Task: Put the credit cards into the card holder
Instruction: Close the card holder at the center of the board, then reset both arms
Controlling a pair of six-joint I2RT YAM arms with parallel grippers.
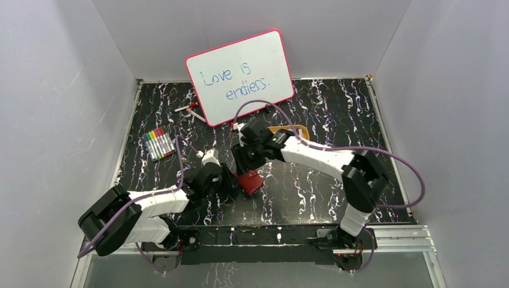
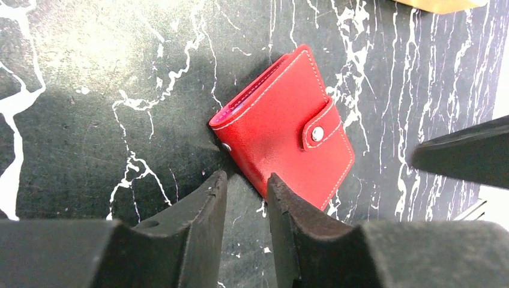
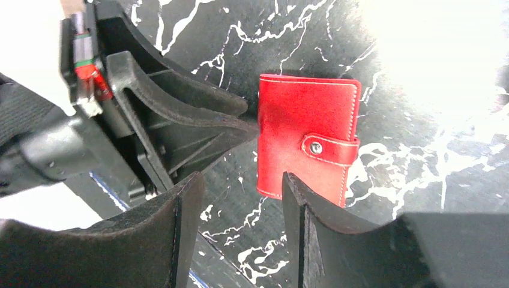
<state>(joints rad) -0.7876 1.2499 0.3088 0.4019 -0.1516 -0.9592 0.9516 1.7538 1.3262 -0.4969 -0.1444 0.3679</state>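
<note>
Card holder (image 2: 282, 129): flat on the tabletop (image 2: 90, 120), snap tab (image 2: 318, 133) fastened.
Left hand (image 2: 247, 186): fingers narrowly parted, empty, tips at the card holder's edge.
Right hand (image 3: 240, 186): fingers well apart, empty, close over the card holder.
Credit cards: partly in view in the yellow tray.
Handling: probably light, stiff, smooth leather; pinch the snap tab, pin the spine side.

Hard overhead glare whites out the table (image 3: 300, 36) beyond my right fingers (image 3: 162, 240), which blur up close. The card holder (image 2: 282, 132) is sharp, shadowed softly on its left.
</note>
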